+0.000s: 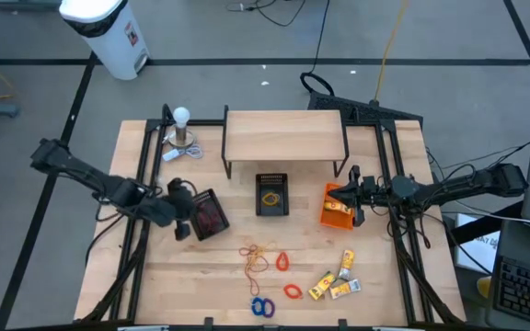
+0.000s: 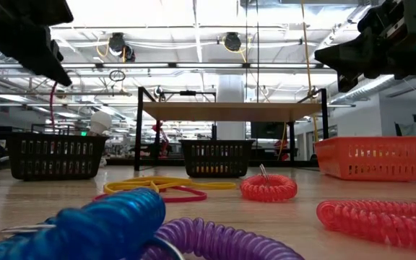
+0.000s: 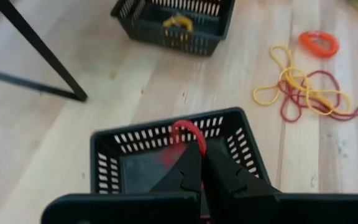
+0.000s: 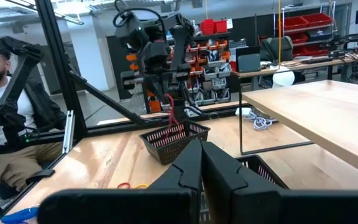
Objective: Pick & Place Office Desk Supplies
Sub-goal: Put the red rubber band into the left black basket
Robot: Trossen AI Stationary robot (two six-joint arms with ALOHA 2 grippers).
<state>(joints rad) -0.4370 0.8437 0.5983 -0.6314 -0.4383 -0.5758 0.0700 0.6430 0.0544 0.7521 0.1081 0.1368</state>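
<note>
Left pincer, red band hanging vertically.

I count three bins: two black mesh bins, one orange bin. Two red coil rings. One blue-purple ring cluster. Four yellow packets. One rubber band tangle. One white bulb.

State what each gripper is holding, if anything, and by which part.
The left gripper pinches a red rubber band at its upper part, over a black mesh bin. The right gripper is shut, holding nothing.
</note>
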